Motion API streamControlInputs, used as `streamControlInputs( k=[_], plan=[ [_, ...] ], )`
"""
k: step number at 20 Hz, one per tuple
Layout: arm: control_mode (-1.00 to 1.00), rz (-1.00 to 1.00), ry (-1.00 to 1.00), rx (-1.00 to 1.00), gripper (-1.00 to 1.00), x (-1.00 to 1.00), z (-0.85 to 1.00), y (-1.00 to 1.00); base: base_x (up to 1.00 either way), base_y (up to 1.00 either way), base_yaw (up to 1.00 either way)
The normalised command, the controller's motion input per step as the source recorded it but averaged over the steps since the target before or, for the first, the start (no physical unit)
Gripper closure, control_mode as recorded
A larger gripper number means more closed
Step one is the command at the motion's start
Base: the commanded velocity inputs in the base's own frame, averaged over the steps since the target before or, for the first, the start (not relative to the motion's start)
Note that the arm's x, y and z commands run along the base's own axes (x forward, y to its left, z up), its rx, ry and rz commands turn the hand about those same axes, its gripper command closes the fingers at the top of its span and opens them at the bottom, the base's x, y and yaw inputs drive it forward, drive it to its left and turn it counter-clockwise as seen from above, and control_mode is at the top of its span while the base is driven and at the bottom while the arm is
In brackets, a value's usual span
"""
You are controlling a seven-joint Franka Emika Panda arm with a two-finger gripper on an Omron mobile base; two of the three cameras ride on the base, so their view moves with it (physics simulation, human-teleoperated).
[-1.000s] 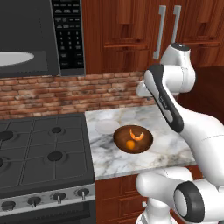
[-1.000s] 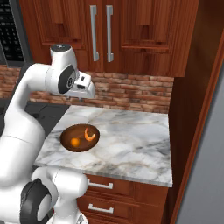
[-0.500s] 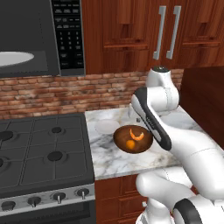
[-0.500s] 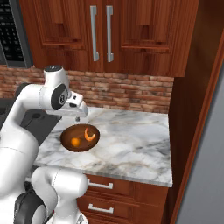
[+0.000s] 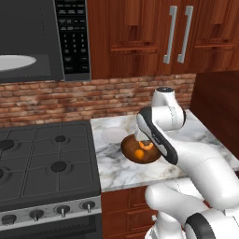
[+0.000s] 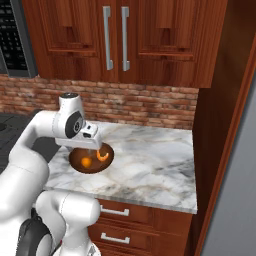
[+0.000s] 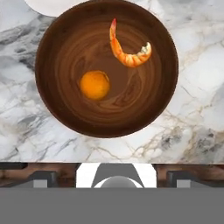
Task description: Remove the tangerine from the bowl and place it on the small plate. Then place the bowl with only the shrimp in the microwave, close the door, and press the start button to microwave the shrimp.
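Your gripper (image 6: 90, 148) is hanging wide open above the bowl (image 7: 65, 52), holding and touching nothing. Directly below it, the tangerine (image 7: 94, 85) is sitting on the bowl floor, with the shrimp (image 7: 128, 51) lying just beyond. Past the bowl's far rim, the plate (image 5: 115, 135) is resting on the counter (image 6: 150, 160).

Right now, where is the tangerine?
In the hand view, the tangerine lies inside the bowl, apart from the shrimp, on the marble counter.
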Motion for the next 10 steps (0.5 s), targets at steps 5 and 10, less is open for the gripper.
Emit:
streamControlInputs(
  k=[5, 10],
  plan=[
    [-1.0, 0.0, 0.08, 0.01, -1.0, 0.19, -0.35, 0.0, 0.0, 0.0, 0.0],
    [-1.0, 0.0, 0.04, 0.0, -1.0, 0.2, -0.38, 0.08, 0.0, 0.0, 0.0]
  ],
)
